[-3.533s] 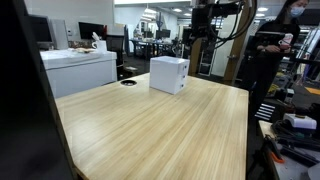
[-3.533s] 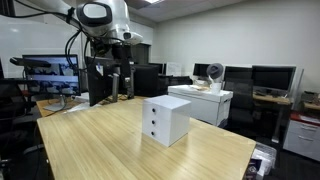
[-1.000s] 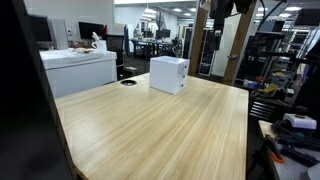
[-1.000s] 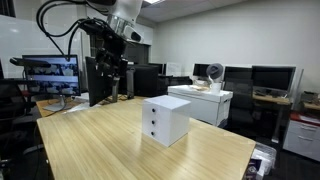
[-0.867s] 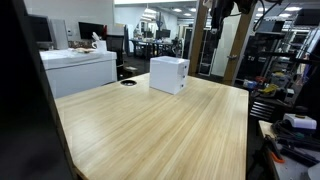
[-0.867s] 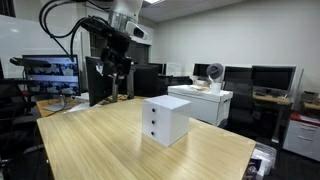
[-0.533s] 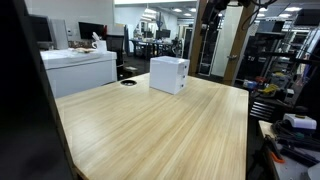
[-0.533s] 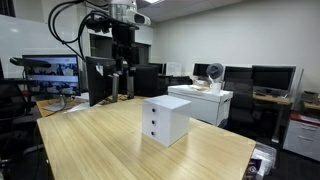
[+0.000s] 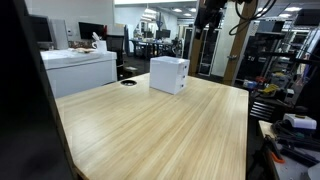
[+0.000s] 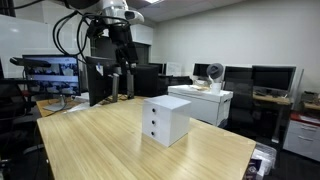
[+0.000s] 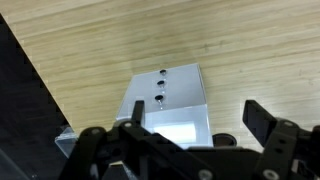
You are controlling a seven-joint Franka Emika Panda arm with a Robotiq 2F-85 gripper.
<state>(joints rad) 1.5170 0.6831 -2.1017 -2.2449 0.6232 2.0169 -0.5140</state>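
A white box (image 9: 169, 74) with three small dark knobs down one face (image 10: 166, 120) stands on the light wooden table (image 9: 150, 135). My gripper (image 10: 126, 54) hangs high above the table's far side and holds nothing; it also shows near the top edge of an exterior view (image 9: 207, 17). In the wrist view the gripper (image 11: 198, 118) is open. Its black fingers (image 11: 262, 120) stand wide apart, and the box (image 11: 165, 100) lies far below, between them and slightly left. The gripper touches nothing.
A black round grommet (image 9: 128, 83) sits in the table beyond the box. A white cabinet (image 9: 80, 68) stands past the table edge. Monitors (image 10: 50, 75) and desks line the room. A cluttered bench (image 9: 295, 128) borders the table's side.
The arm has swung and straightened above the far edge of the table, lifting the gripper farther above the box. The jaws stayed open. The box has not moved.
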